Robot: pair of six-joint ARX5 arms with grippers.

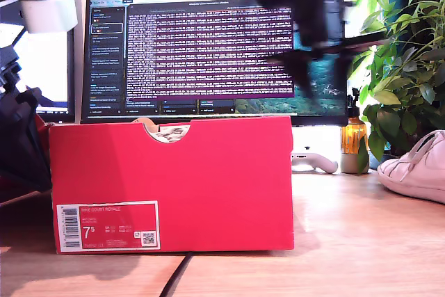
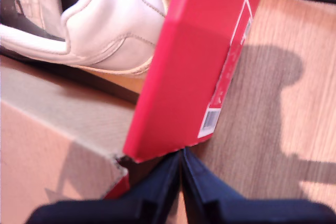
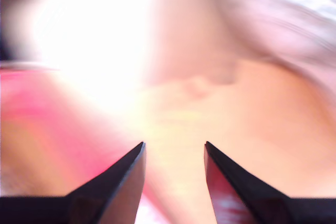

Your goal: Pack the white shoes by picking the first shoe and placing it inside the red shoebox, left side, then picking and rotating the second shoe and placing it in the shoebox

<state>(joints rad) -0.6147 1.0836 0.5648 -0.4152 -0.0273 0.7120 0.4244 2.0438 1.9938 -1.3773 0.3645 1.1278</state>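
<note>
**Shoebox standing, one shoe inside**

Shoebox point(image 1: 170, 182) stood at the exterior view's left, one shoe point(image 2: 100, 22) lying inside. My first gripper point(image 2: 182, 153) was pressed together at its corner. My second gripper point(image 3: 173, 148), blurred, was spread apart and empty. Another shoe point(image 1: 417, 166) lay at the exterior view's right.

The red shoebox point(image 1: 208, 186) is made of matt, smooth cardboard, with a white-bordered red paper label point(image 1: 108, 226). Smooth white leather is seen on the shoe point(image 2: 113, 30) inside. The table point(image 1: 361, 241) shows a light wood grain finish.
</note>
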